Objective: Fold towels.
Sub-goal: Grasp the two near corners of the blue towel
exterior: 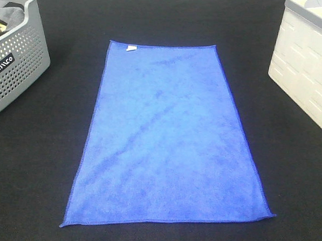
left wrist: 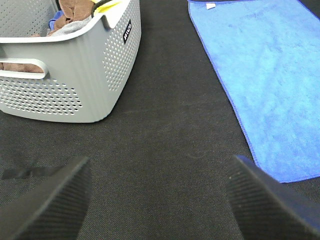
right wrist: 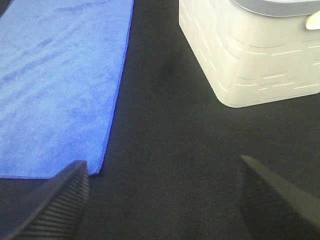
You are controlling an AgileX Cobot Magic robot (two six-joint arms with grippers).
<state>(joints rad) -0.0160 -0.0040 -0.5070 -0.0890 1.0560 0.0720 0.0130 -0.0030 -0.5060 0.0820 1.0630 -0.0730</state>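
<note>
You have the towel (exterior: 168, 137) spread flat and single-layered in the middle of the overhead frame, its short edges toward the top and bottom and its white tag (exterior: 131, 47) at the upper-left corner. I judge that this layout is meant to give you clean, unwrinkled edges to pick up, so no fold has begun.

The towel rests on the black table cover (exterior: 40, 163), well apart from the grey perforated basket (exterior: 24, 54) at the upper left and the white crate (exterior: 309, 79) at the upper right. That leaves free room on both long sides.

Neither arm shows in the overhead view. Each wrist camera shows its own pincer held above the bare cover. The left gripper (left wrist: 157, 200) has its jaws spread wide with nothing between them, and the towel's near corner lies just beside it. The right gripper (right wrist: 167, 200) is likewise wide open and empty, next to the opposite near corner.

That pairing probably suits you: one open pincer by each bottom corner, ready to pinch both and carry the edge toward the tag end.
</note>
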